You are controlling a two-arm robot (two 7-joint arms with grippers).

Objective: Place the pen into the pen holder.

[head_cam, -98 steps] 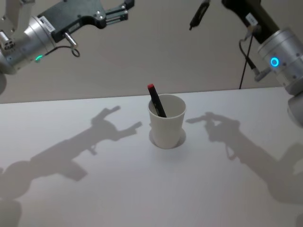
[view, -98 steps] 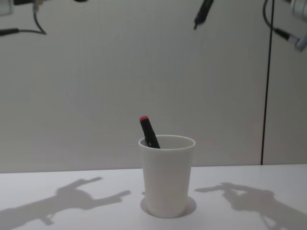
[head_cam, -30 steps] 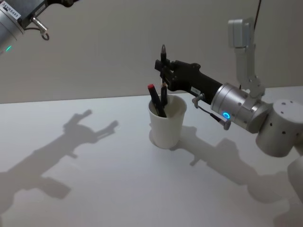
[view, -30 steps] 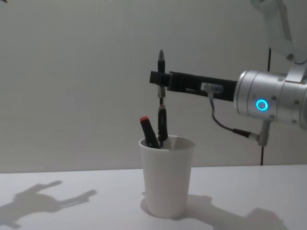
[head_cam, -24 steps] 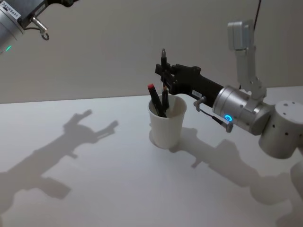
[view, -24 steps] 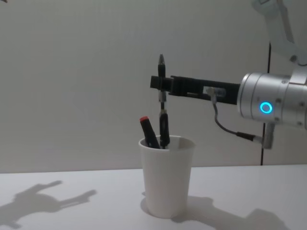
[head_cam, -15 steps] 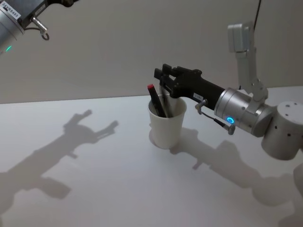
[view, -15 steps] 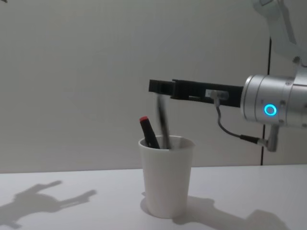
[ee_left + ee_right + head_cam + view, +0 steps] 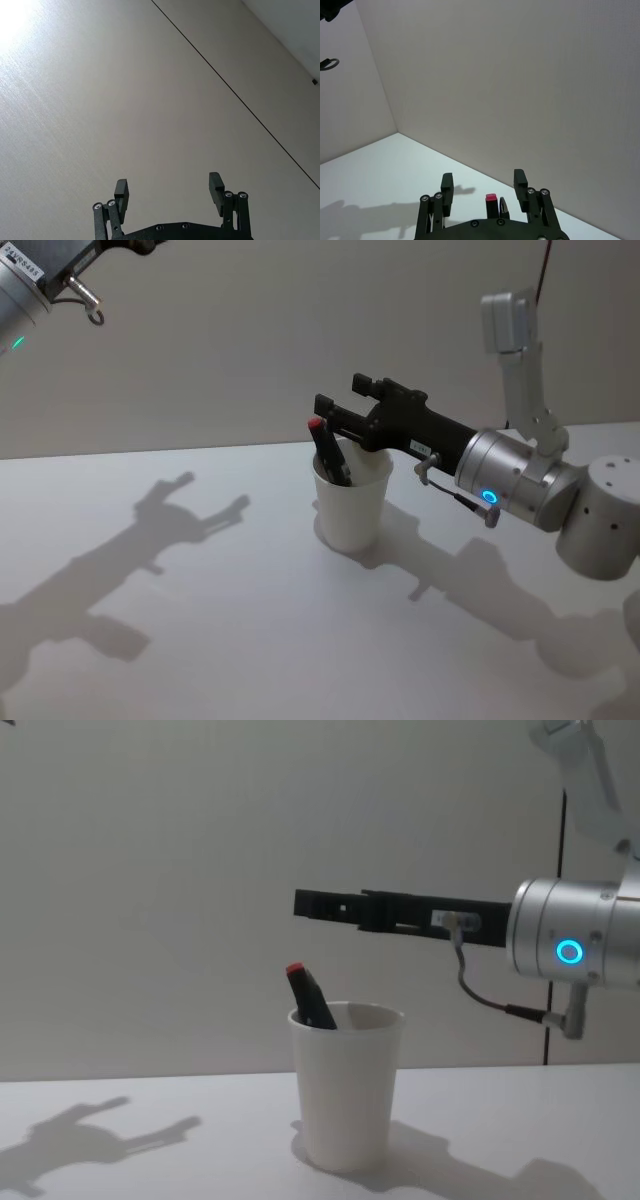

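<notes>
Two pens are leaning inside the cup [image 9: 350, 508], one's red cap [image 9: 295, 969] poking above the rim on the cup's left side. Right gripper [image 9: 312, 906] is reaching level over the cup's mouth, its fingers [image 9: 447, 187] standing apart and gripping nothing. Left gripper [image 9: 170, 189] is hanging high at the upper left, pointing at the wall, jaws spread wide and empty. Table [image 9: 200, 620] is carrying the cup alone.

Head view looks down on the cup [image 9: 350, 505]; chest view sees it side-on below right gripper [image 9: 312, 905].
</notes>
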